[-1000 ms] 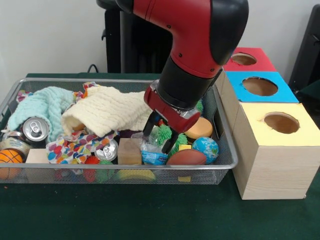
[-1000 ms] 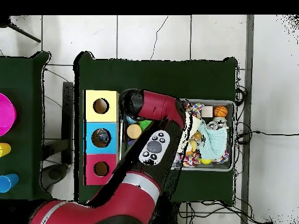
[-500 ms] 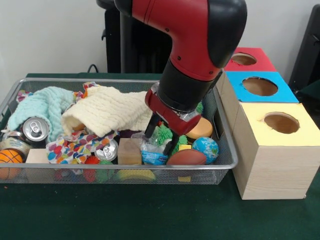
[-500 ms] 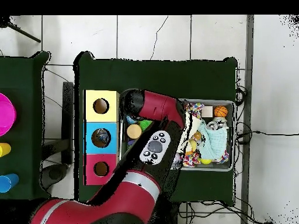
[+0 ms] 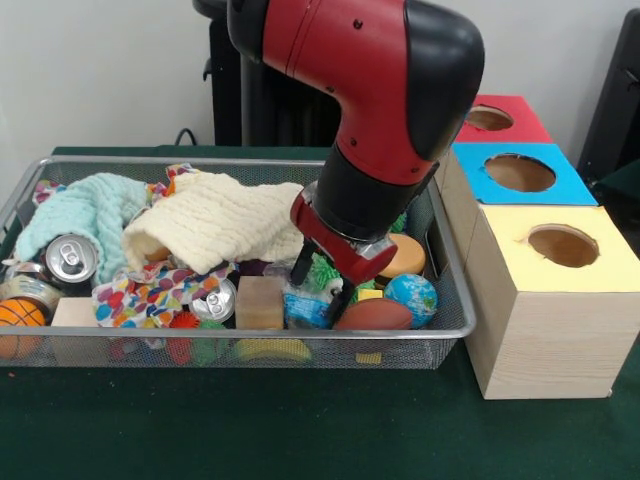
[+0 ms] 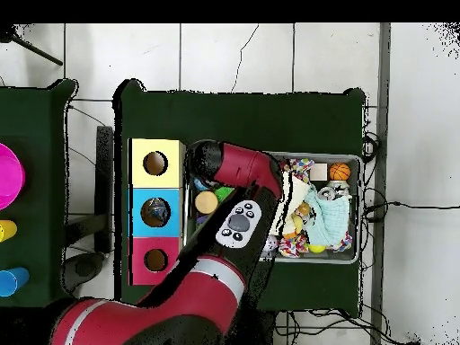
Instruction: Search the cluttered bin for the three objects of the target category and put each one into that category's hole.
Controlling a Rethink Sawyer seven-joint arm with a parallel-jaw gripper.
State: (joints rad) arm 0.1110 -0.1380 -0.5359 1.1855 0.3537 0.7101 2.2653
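The red and black arm comes down from the top of the front view into the right half of the wire bin; its gripper sits low among the clutter, the fingers spread on either side of a clear packet with a blue label, though whether they press on it cannot be told; just behind lies a spiky green toy; right of the packet a brown ball and a blue globe ball; an orange disc lies behind them; a cream cloth covers the bin's middle; a mint cloth lies at upper left; two cans and a basketball lie at the left; at right stand the yellow box, blue box and red box, each with a hole on top.
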